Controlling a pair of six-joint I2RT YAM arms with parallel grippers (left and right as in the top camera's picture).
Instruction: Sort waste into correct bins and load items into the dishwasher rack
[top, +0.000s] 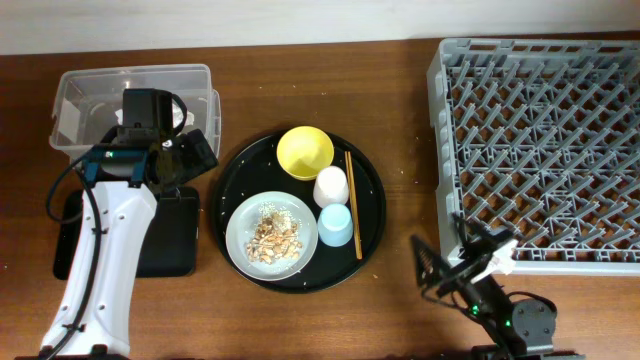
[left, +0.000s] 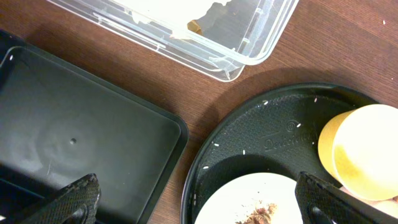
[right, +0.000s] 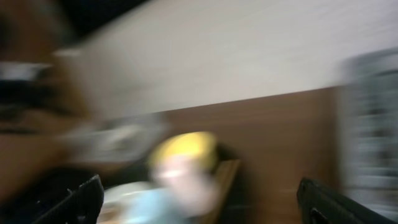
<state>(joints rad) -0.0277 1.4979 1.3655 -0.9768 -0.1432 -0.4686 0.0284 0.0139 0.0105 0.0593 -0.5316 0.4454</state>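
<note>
1. The left tool is released, its jaws wide and empty. It hangs over the table between the flat black tray and the round black tray.
2. The right tool is also spread and holds nothing. It is raised by the near corner of the dishwasher rack, and its own view is blurred.
3. The grey plate with the food scraps sits on the round black tray, just right of the left tool and closer to the robot. The left arm is the nearer one.
4. The chopsticks lie front-to-back along that tray's right side, toward the right arm.
5. The scraps probably fall to the left arm, since the flat black tray is right beside it.
</note>
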